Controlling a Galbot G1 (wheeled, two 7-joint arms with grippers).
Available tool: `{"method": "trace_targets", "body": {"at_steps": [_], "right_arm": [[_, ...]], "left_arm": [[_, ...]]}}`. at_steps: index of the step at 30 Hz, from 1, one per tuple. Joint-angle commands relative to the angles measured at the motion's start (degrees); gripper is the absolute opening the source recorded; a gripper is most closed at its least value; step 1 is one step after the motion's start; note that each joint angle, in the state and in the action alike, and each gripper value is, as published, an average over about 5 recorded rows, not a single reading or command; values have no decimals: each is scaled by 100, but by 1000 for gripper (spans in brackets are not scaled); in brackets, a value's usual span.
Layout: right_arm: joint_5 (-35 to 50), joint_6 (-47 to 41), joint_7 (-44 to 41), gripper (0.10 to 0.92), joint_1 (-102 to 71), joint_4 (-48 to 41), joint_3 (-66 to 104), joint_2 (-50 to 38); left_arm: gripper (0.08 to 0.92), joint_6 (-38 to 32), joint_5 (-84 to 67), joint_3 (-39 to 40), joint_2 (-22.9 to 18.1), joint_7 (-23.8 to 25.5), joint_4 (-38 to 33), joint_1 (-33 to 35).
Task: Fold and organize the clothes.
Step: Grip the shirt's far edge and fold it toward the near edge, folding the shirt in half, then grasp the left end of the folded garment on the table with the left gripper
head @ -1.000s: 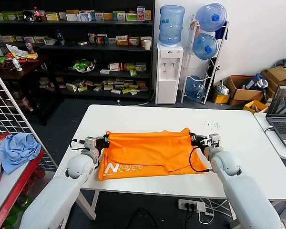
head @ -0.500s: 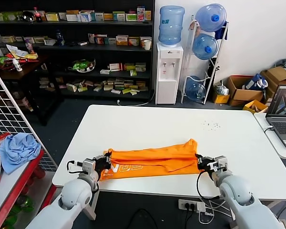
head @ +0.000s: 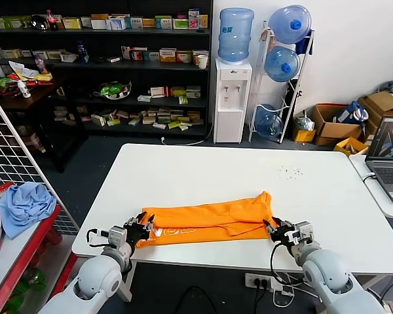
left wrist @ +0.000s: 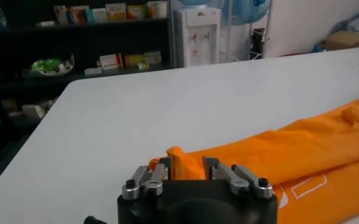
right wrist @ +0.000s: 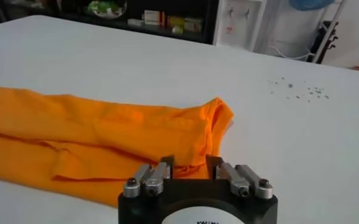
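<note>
The orange T-shirt (head: pixel 209 219) lies folded into a long narrow strip along the table's front edge, with a bit of white lettering (head: pixel 173 230) showing near its left end. My left gripper (head: pixel 144 227) sits at the strip's left end. In the left wrist view this gripper (left wrist: pixel 186 165) stands open, a raised fold of the shirt (left wrist: pixel 301 149) between its spread fingers. My right gripper (head: pixel 274 230) is at the strip's right end. It too stands open (right wrist: pixel 190 163), with the shirt's edge (right wrist: pixel 106 131) loose between its fingers.
The white table (head: pixel 203 170) stretches bare behind the shirt, with small dark specks (head: pixel 289 171) at the far right. A laptop (head: pixel 390 160) stands on a side table to the right. A light blue cloth (head: pixel 26 203) lies on a red stand in front of a wire grid (head: pixel 13 150) at the left.
Both grippers drew the shirt's far edge toward the table's front edge, folding it into a narrow strip. Their jaws then went from shut on the cloth to open.
</note>
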Motion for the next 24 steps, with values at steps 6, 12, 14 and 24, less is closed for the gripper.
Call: {"method": "trace_targets", "body": {"at_steps": [6,12,14,24], "right_arm": [[-2,-40,-20,696,-120,136,-8,-43],[8,-53,-46,814,-120,156,-7,-70],[11,-65,-56,821,-127,179,-1,-87],[24,-127,-76,823,-195,319,25,-121]], "left_arm": [[662,79,-601,-195,-327,-62,493,-98],[803,219,-997,-255,-520,-292,684,-143],[819,252,-1082,-270,-565,-351,721,-145],[689,342,-1288,-313,-572,-467,702,-120]]}}
